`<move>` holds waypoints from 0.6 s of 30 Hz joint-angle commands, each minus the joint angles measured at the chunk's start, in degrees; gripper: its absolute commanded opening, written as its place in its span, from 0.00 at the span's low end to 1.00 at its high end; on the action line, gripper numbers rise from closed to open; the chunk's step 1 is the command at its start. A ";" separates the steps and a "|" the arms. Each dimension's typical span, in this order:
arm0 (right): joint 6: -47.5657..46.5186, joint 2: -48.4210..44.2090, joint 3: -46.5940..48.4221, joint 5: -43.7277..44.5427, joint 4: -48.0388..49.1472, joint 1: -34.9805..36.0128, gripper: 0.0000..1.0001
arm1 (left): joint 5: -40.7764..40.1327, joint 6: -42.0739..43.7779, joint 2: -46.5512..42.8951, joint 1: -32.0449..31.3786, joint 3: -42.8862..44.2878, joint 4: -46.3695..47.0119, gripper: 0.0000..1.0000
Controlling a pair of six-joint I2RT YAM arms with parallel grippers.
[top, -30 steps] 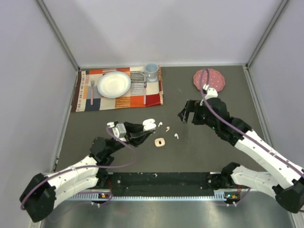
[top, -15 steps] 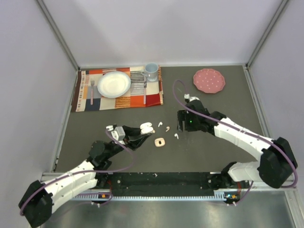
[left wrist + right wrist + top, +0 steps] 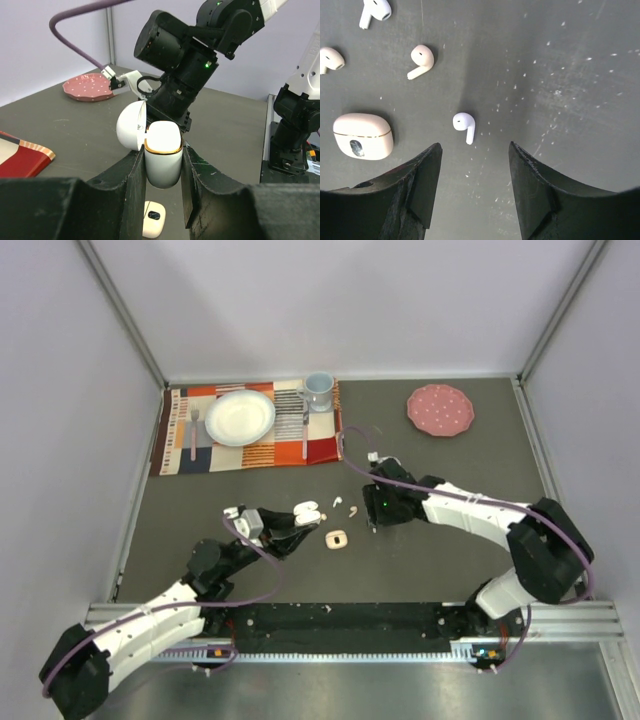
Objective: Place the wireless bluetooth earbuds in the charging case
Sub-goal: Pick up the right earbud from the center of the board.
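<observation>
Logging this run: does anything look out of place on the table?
Four earbuds lie scattered loose on the table beside one case; the left gripper holds an open case. Nothing looks spilled or damaged.

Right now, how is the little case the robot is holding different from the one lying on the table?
The held case has its lid flipped open; the case on the table is shut. The held case stands upright, pinched in the left gripper; the case on the table lies flat with nothing touching it. The held case looks white, the other creamier. Both are small and rounded, with a thin gold line.
</observation>
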 commanded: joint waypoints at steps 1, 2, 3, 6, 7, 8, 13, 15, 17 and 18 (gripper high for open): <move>-0.43 3.02 2.84 1.25 3.28 1.94 0.55 | -1.16 -0.33 -1.60 -0.17 -0.81 0.94 0.00; -0.35 3.64 2.93 1.51 3.45 2.29 0.55 | -1.33 -0.33 -1.78 -0.17 -0.89 0.50 0.00; -0.35 4.51 3.20 1.77 3.72 2.47 0.55 | -1.51 -0.33 -2.04 -0.17 -0.90 0.33 0.00; -0.69 6.27 3.90 2.65 3.98 2.91 0.54 | -2.04 -0.15 -2.84 -0.17 -1.16 -0.38 0.00; -0.78 6.72 4.25 2.65 3.98 2.91 0.53 | -2.13 -0.06 -3.10 -0.17 -1.16 -0.47 0.00; -1.13 7.07 4.43 2.57 3.98 3.00 0.53 | -2.21 -0.15 -3.19 -0.17 -1.25 -0.55 0.00; -1.84 9.00 5.39 2.83 4.25 3.88 0.52 | -2.48 0.11 -3.19 -0.17 -1.33 -0.64 0.00; -2.28 9.36 5.57 3.00 4.25 4.31 0.51 | -2.48 0.20 -3.01 -0.17 -1.33 -0.56 0.00; -2.89 9.44 5.48 3.44 4.33 4.49 0.45 | -2.48 0.20 -2.93 -0.17 -1.33 -0.64 0.00; -2.98 9.44 5.40 3.71 4.25 4.58 0.45 | -2.56 0.20 -2.93 -0.08 -1.33 -0.64 0.00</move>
